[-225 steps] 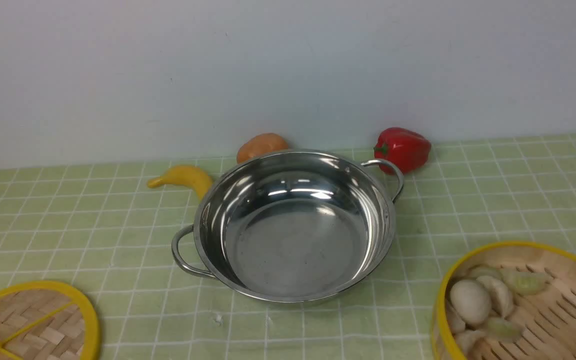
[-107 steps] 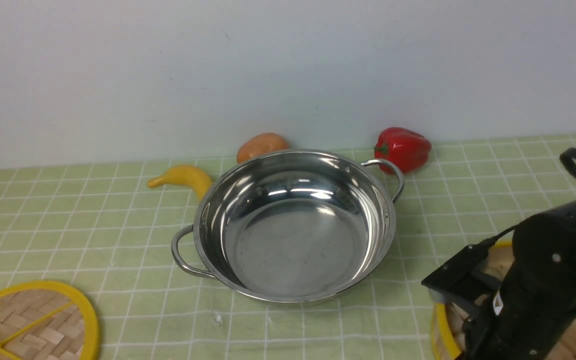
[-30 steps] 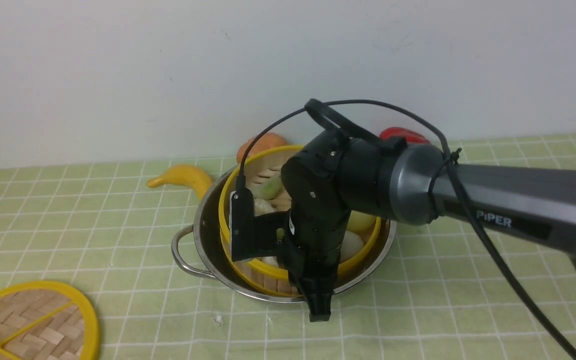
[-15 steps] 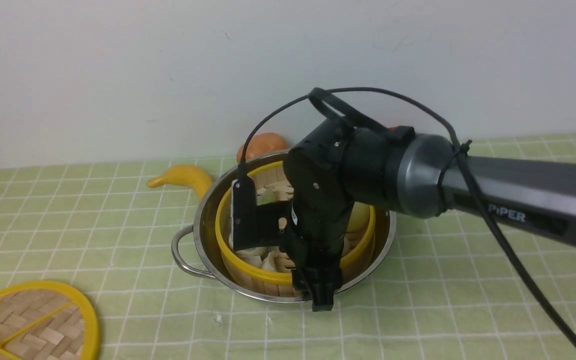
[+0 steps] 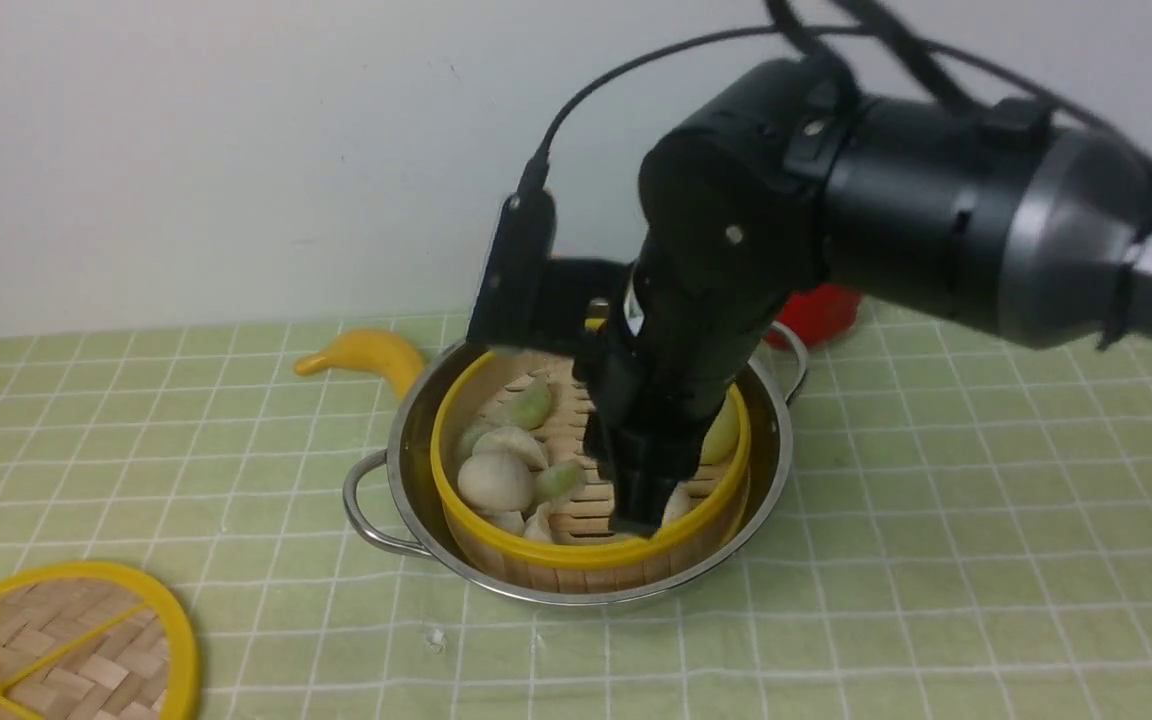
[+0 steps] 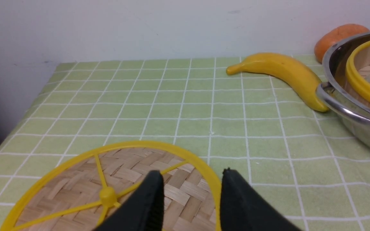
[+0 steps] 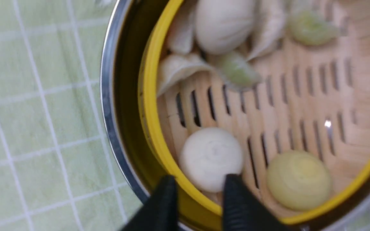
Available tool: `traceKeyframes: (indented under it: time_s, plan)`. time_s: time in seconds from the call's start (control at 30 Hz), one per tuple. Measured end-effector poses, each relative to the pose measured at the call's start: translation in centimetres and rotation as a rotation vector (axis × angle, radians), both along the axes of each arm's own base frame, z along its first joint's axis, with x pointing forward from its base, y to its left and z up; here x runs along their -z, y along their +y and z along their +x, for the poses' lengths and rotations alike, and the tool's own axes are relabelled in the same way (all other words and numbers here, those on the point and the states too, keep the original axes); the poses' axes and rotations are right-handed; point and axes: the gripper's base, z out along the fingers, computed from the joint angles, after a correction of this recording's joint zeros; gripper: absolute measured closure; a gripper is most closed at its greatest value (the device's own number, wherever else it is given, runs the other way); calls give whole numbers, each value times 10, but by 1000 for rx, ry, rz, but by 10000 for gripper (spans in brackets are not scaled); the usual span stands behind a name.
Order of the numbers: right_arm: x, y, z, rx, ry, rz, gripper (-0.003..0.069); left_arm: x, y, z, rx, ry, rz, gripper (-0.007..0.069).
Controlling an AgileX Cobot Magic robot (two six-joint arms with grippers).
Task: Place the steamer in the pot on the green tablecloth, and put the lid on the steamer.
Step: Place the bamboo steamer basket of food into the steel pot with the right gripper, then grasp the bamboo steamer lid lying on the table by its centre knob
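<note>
With the round yellow-rimmed bamboo steamer [image 5: 591, 555] in the shiny steel pot [image 5: 406, 480], right tool [image 7: 199, 183] parted and empty above, I judge my lid step next: open left tool [image 6: 193, 179] should grasp the yellow-spoked woven lid [image 6: 185, 192].

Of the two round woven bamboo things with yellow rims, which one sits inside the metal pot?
The deep basket with food on its slatted floor; the flat, spoked disc lies on the tablecloth.

Free: L side of cloth [image 5: 186, 440], betw. lid [image 5: 76, 640] & pot [image 5: 406, 500]. Obstacle: banana [image 5: 366, 355], behind.
</note>
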Motion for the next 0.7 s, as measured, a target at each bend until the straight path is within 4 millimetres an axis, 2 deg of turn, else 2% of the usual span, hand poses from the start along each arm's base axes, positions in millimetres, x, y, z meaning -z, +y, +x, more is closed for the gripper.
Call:
traceKeyframes:
  time_s: [0.03, 0.07, 0.13, 0.17, 0.23, 0.4, 0.53, 0.7]
  plan:
    - [-5, -1, -1, 25, -2, 20, 523, 0, 0, 0, 0, 0, 0, 382]
    - [-24, -7, -7, 88, -23, 95, 612, 0, 0, 0, 0, 0, 0, 382]
    - [-47, -14, -15, 176, -38, 199, 666, 0, 0, 0, 0, 0, 0, 382]
    - [-49, -15, -15, 184, -39, 209, 669, 0, 0, 0, 0, 0, 0, 382]
    - [-70, -23, -25, 279, -36, 316, 673, 0, 0, 0, 0, 0, 0, 382]
    - [-92, -32, -34, 379, -23, 444, 673, 0, 0, 0, 0, 0, 0, 382]
    - [-100, -31, -33, 382, -66, 509, 672, 0, 0, 0, 0, 0, 0, 382]
    - [-100, -33, -34, 384, -71, 515, 667, 0, 0, 0, 0, 0, -1, 382]
